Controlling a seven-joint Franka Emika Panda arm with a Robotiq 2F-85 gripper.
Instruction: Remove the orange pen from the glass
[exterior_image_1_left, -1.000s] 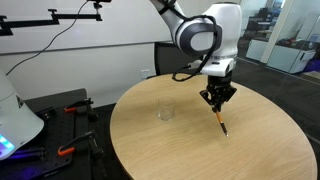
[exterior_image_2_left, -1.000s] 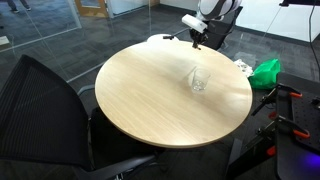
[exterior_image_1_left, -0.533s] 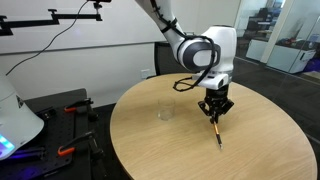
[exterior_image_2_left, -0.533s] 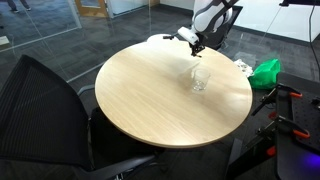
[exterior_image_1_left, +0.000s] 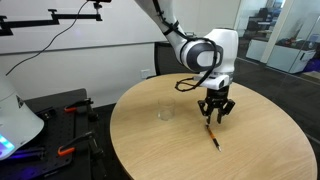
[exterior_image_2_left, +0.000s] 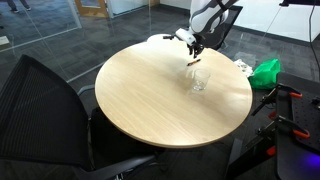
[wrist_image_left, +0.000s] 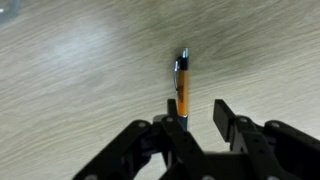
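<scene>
Plainly open, the end effector (exterior_image_1_left: 214, 112) grips nothing (fingers spread); the orange pen (wrist_image_left: 182, 85) lies on the surface (exterior_image_1_left: 150, 150), apart from the glass (exterior_image_1_left: 166, 113).

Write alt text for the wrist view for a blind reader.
An orange pen lies on the light wood table, its near end hidden behind one finger of the open gripper at the bottom of the frame.

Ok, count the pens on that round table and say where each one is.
1. The orange pen lies flat on the table under the open gripper, apart from the glass. None shows elsewhere.
</scene>
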